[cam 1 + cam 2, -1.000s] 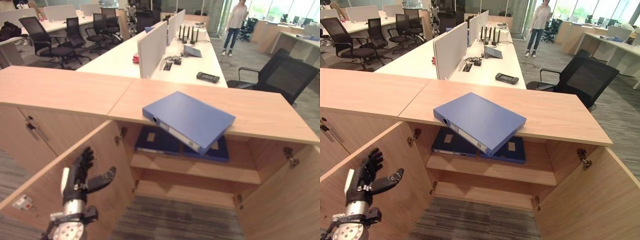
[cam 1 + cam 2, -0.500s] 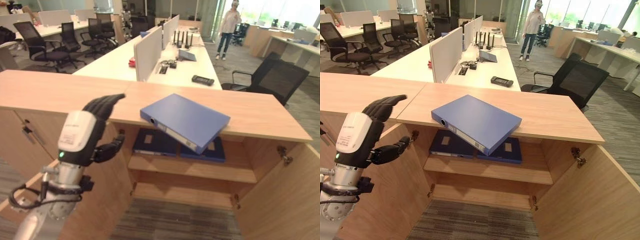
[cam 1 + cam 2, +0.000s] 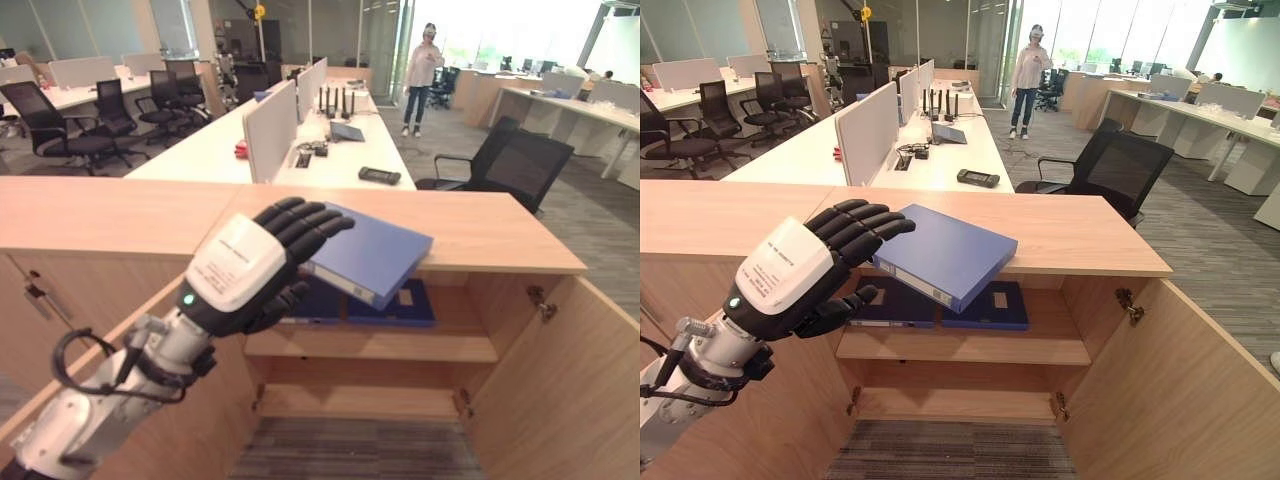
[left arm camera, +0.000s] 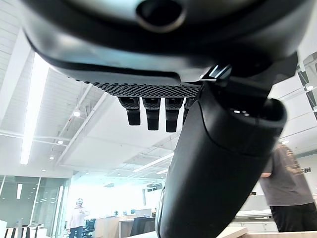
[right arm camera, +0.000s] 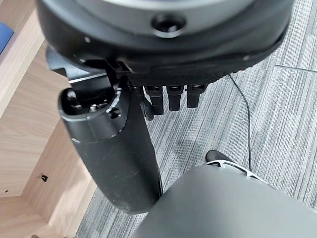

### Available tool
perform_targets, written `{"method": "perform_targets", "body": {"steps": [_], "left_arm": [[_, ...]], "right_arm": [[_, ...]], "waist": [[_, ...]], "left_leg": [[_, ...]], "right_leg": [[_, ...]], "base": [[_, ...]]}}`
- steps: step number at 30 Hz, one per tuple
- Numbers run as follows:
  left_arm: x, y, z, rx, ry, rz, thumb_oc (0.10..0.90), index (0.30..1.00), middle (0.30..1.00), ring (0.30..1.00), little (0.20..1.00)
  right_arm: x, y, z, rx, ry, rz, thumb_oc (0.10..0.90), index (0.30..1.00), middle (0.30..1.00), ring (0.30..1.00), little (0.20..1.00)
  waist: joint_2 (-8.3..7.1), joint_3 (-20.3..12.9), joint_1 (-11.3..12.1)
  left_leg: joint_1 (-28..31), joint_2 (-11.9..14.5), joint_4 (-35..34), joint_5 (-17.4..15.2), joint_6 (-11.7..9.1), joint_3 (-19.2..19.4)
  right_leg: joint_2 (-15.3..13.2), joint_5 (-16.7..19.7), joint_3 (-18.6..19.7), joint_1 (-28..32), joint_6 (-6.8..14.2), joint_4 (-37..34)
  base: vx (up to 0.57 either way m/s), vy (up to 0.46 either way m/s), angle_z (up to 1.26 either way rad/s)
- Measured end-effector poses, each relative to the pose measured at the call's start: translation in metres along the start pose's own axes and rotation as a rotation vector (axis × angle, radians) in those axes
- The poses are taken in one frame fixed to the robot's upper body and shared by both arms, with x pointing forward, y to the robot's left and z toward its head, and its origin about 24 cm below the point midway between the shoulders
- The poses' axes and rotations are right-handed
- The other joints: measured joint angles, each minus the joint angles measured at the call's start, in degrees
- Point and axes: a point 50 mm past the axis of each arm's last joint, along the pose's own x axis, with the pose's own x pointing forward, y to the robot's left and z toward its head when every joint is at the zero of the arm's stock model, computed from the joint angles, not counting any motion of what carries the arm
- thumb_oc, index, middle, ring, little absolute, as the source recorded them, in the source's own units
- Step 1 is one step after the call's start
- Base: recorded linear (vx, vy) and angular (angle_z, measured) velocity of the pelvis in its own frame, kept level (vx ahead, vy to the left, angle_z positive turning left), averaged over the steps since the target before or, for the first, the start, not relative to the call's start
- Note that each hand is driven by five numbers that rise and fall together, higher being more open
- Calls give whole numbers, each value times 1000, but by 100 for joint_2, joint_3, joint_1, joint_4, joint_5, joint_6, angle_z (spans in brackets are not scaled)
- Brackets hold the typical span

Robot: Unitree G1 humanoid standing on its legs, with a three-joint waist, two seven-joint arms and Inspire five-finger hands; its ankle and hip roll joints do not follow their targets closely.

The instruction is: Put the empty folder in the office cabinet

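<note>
Since the earlier frames the left hand [image 3: 245,275] has risen from low beside the open cabinet door and now hangs at the centre left of the frame, level with the cabinet top [image 3: 120,215]. Its fingers [image 3: 305,220] are relaxed and slightly bent, apart from the thumb, and hold nothing. The fingertips overlap the far left part of the blue folder [image 3: 375,255] as seen from the head; contact cannot be confirmed.

The blue folder lies flat on the cabinet top at the centre of the frame, turned at an angle, with its near corner overhanging the front edge above the open compartment. Inside the cabinet, two more blue folders [image 3: 400,305] lie flat on the upper shelf [image 3: 400,345], directly below the overhanging corner. Both cabinet doors stand open; the right door [image 3: 570,390] fills the lower right of the frame.

The right hand [image 5: 163,96] appears in its own wrist view, fingers straight and empty, above grey carpet [image 5: 277,99].

Behind the cabinet, a long white desk [image 3: 220,150] with a divider panel runs toward the upper centre. A black chair [image 3: 520,165] stands at the upper right. A person [image 3: 418,78] stands in the aisle at the top centre.
</note>
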Motion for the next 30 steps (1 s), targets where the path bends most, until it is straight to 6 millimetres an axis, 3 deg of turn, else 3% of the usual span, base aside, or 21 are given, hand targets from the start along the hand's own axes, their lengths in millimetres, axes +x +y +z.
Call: {"method": "perform_targets", "body": {"steps": [5, 14, 20, 30], "left_arm": [[4, -6, 2, -20, -20, -41, 800, 900, 900, 900, 900], [3, -27, -15, -48, 63, -94, 800, 900, 900, 900, 900], [9, -28, -26, -21, 104, -90, 800, 900, 900, 900, 900], [15, -48, -26, -30, 106, -137, 800, 900, 900, 900, 900]], "right_arm": [[0, 0, 0, 0, 1, 0, 800, 900, 900, 900, 900], [0, -2, 0, -2, 4, -3, 800, 900, 900, 900, 900], [0, -2, 0, -2, 5, -3, 800, 900, 900, 900, 900], [1, -6, -2, -7, 19, -11, 800, 900, 900, 900, 900]], "waist": [[30, -47, -68], [85, -95, -159], [85, -102, -181], [103, -229, -320]], "left_leg": [[6, 3, 0, 2, 6, 25], [46, 16, -2, -20, 38, 113], [62, 19, -3, -20, 38, 126], [72, 30, -5, -22, 38, 146]], "right_leg": [[1, 16, 31, -12, -5, 0], [2, 51, 127, -30, -14, 0], [3, 62, 154, -30, -16, 0], [9, 65, 174, -32, -17, 0]], "base": [[1, 1, -1], [1, 1, -5], [1, 2, -1], [0, 0, 0]]}}
